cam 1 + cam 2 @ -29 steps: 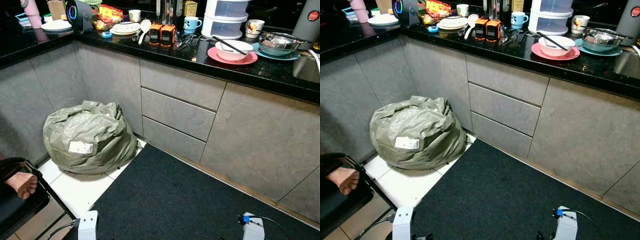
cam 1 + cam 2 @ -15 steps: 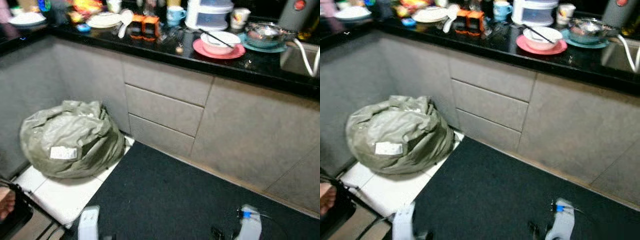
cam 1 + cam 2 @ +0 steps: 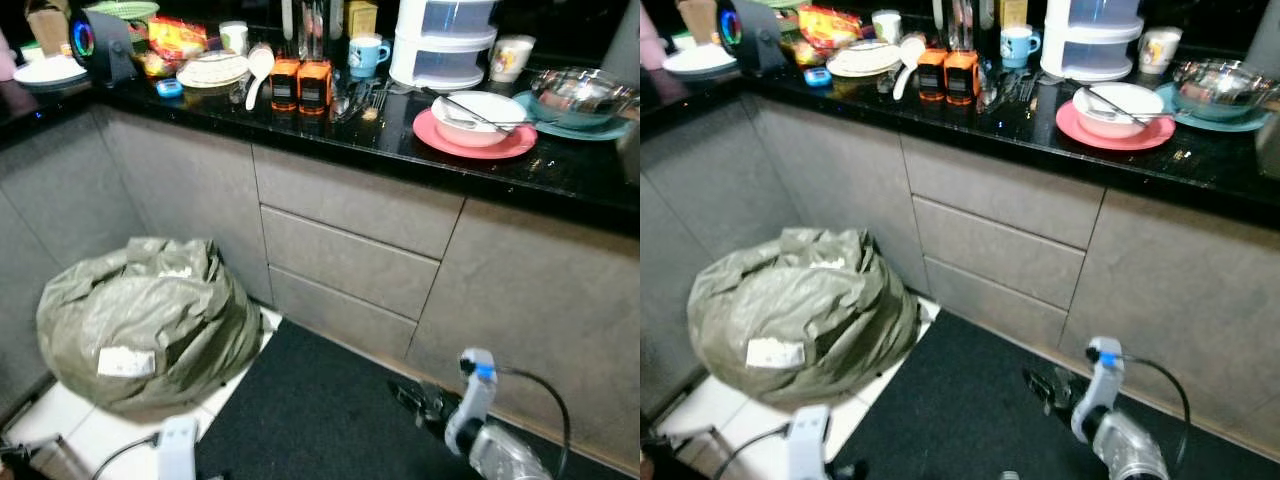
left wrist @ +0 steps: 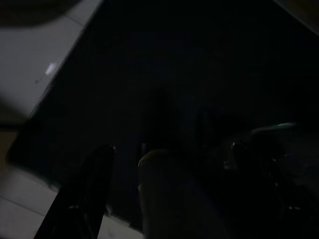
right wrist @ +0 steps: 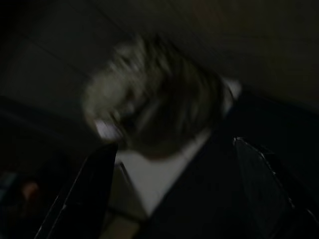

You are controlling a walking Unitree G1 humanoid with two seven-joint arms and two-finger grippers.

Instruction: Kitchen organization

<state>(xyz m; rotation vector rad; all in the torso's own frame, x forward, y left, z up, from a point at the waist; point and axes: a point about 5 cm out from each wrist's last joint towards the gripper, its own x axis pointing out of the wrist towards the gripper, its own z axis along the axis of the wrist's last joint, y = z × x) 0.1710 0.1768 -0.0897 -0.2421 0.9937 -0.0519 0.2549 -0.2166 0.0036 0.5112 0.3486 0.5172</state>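
Note:
On the black counter point(image 3: 400, 135), a pink plate point(image 3: 512, 146) carries a white bowl point(image 3: 480, 105) with chopsticks across it. Beside it a metal bowl point(image 3: 580, 92) rests on a teal plate. Further left stand a white stacked container point(image 3: 445, 40), a blue mug point(image 3: 368, 52), loose cutlery point(image 3: 360, 98), two orange boxes point(image 3: 300, 85) and a pile of white plates point(image 3: 212, 70) with a spoon. My right gripper point(image 3: 1040, 385) hangs low over the dark mat before the cabinets, open and holding nothing point(image 5: 173, 144). My left gripper point(image 4: 173, 149) is open above the mat.
A stuffed grey-green bag point(image 3: 145, 320) with a white label lies on white tiles in the cabinet corner. Grey drawers point(image 3: 345, 255) run below the counter. A dark mat point(image 3: 320, 420) covers the floor before me. A speaker with a glowing ring point(image 3: 95, 40) stands at the counter's left end.
The camera has swung and the whole view has shifted. My right arm has lifted from the bottom edge into view, its gripper now pointing toward the cabinets.

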